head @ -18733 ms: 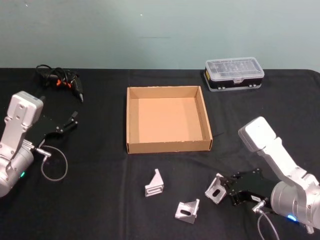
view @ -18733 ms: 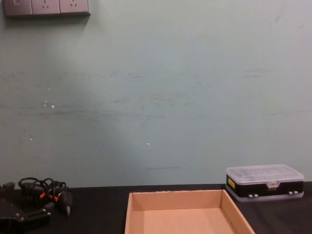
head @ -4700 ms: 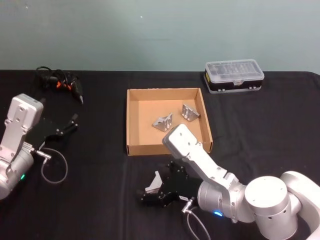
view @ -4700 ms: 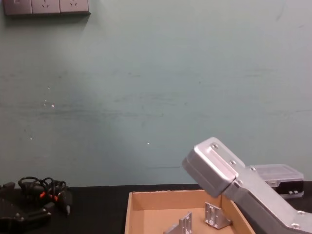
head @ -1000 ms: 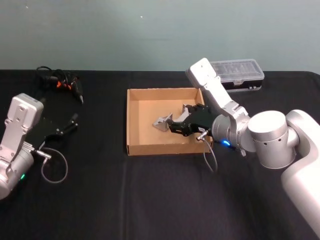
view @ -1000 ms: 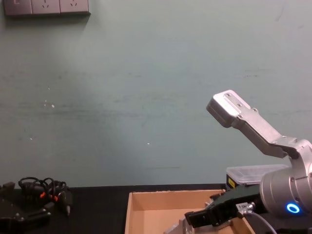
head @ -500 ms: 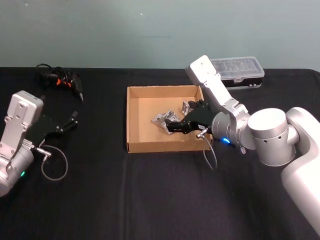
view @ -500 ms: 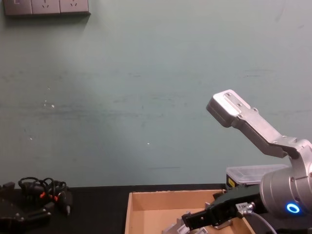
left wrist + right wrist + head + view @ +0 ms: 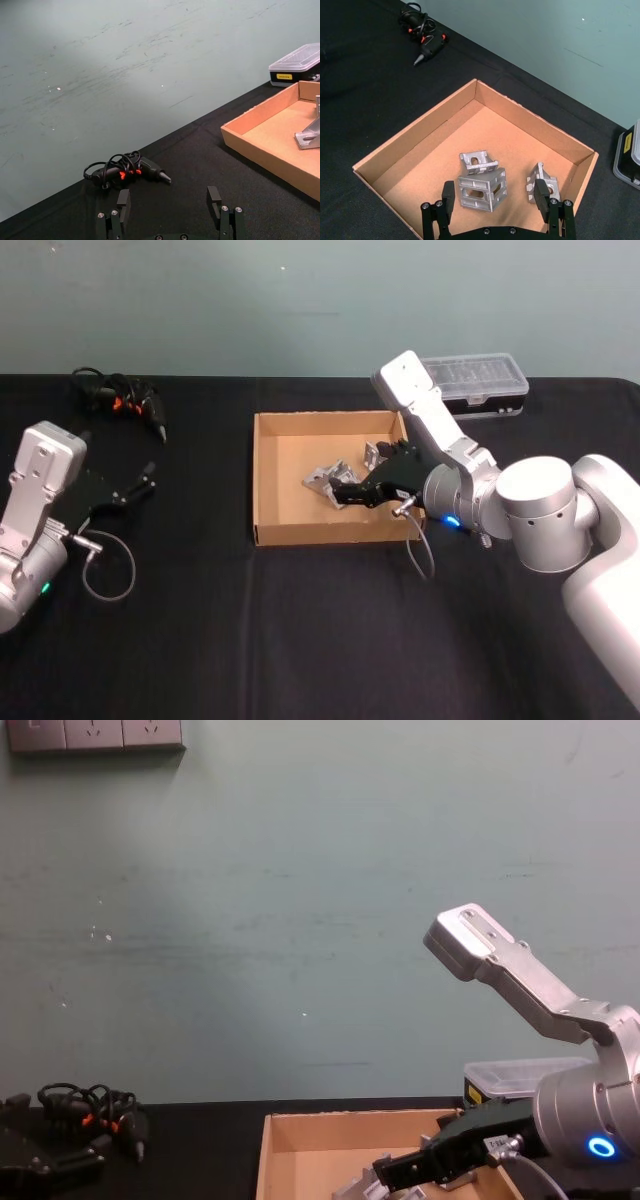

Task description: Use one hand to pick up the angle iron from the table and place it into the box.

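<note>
the right gripper point(image 9: 495, 200) hangs over the box point(image 9: 263, 480), near its right wall. its two black fingers point(image 9: 448, 196) are spread wide apart and nothing is between them. just under them, on the brown floor of the box, sits one angle iron point(image 9: 482, 189). a second angle iron point(image 9: 478, 162) lies right behind it, and they look like they touch. a third angle iron point(image 9: 542, 182) stands off to the side, closer to the box's right wall, apart from the other two. in the head view the pieces show as a small shiny bunch in the middle of the box, partly hidden by the black gripper.

the box is a low tan cardboard tray with no lid, sitting in the middle of the black table point(image 9: 300, 640).

the left gripper point(image 9: 170, 210) rests low over the table at the robot's left side, well away from the box. its fingers are spread apart too, with nothing held.

a black tool with a tangled cord and orange bits point(image 9: 130, 402) lies at the far left of the table. a small black case with a clear lid point(image 9: 480, 380) sits behind the box on the right, partly hidden by the silver arm.
</note>
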Controlling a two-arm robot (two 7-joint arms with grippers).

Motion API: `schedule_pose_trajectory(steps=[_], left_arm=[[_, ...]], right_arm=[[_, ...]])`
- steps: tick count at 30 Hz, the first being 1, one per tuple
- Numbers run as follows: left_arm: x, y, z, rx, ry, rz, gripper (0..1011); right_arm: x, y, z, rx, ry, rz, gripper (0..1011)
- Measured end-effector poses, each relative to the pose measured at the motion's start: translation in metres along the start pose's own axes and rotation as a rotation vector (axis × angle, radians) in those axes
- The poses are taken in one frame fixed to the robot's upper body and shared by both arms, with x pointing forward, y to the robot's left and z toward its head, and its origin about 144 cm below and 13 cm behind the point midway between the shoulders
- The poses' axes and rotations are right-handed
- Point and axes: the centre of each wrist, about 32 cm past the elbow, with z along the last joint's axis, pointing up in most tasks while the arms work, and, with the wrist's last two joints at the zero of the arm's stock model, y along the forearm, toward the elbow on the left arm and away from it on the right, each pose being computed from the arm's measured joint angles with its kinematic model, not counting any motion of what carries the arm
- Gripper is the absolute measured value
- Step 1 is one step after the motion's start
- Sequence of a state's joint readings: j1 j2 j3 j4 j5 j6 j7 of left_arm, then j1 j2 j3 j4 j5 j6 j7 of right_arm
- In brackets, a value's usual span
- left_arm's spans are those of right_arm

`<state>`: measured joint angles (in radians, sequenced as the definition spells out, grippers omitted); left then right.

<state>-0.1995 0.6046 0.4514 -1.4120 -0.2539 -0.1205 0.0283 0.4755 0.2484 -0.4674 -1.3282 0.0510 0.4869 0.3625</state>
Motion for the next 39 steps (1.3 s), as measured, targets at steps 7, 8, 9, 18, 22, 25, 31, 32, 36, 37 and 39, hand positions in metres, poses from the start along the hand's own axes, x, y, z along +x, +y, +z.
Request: schedule_pose_trajectory(steps=[7, 8, 9, 18, 22, 25, 31, 32, 36, 37, 39], left_arm=[[0.000, 0.000, 0.000, 0.000, 0.000, 0.000, 1000], [0.000, 0.000, 0.000, 0.000, 0.000, 0.000, 1000], [0.000, 0.000, 0.000, 0.000, 0.000, 0.000, 1000], [0.000, 0.000, 0.000, 0.000, 0.000, 0.000, 1000], [0.000, 0.000, 0.000, 0.000, 0.000, 0.000, 1000], [0.000, 0.000, 0.000, 0.000, 0.000, 0.000, 1000], [0.000, 0.000, 0.000, 0.000, 0.000, 0.000, 1000], [0.000, 0.000, 0.000, 0.000, 0.000, 0.000, 1000], [0.000, 0.000, 0.000, 0.000, 0.000, 0.000, 1000], [0.000, 0.000, 0.000, 0.000, 0.000, 0.000, 1000], [0.000, 0.000, 0.000, 0.000, 0.000, 0.000, 1000]], right_arm=[[-0.001, -0.002, -0.001, 0.006, 0.000, 0.001, 1004], [-0.002, -0.004, -0.001, 0.013, 0.000, 0.002, 1004], [-0.002, -0.005, -0.001, 0.016, 0.001, 0.003, 1004], [-0.007, -0.025, -0.009, 0.106, 0.027, -0.024, 1004], [-0.008, -0.034, -0.019, 0.165, 0.052, -0.065, 1004], [-0.008, -0.038, -0.029, 0.217, 0.076, -0.110, 1004], [-0.011, -0.041, -0.050, 0.312, 0.104, -0.204, 1004], [-0.011, -0.041, -0.053, 0.323, 0.103, -0.216, 1004], [-0.013, -0.038, -0.068, 0.367, 0.073, -0.282, 1004], [-0.013, -0.037, -0.070, 0.373, 0.066, -0.292, 1004], [-0.015, -0.035, -0.074, 0.385, 0.050, -0.315, 1004]])
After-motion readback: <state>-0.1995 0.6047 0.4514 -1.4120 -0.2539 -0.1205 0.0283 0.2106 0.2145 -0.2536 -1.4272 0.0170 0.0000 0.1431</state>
